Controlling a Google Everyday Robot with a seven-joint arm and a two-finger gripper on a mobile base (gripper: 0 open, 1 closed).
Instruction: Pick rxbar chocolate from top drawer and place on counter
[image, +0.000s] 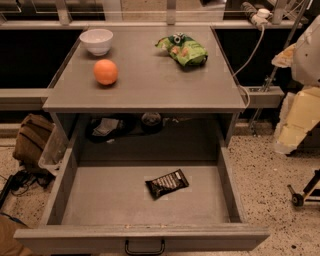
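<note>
The rxbar chocolate (167, 183), a dark glossy bar with white lettering, lies flat on the bottom of the top drawer (100, 200), right of the middle and turned at a slight angle. The drawer is pulled fully out, with its black handle (144, 247) at the front. The grey counter (150, 85) is above and behind it. My gripper is in view. It shows as a white and cream bulk (300, 110) at the right edge, apart from the drawer.
On the counter stand a white bowl (96, 40) at the back left, an orange (105, 71) in front of it, and a green snack bag (183, 50) at the back right. A brown bag (31, 137) lies on the floor at the left. A white cable (245, 65) hangs at the counter's right side.
</note>
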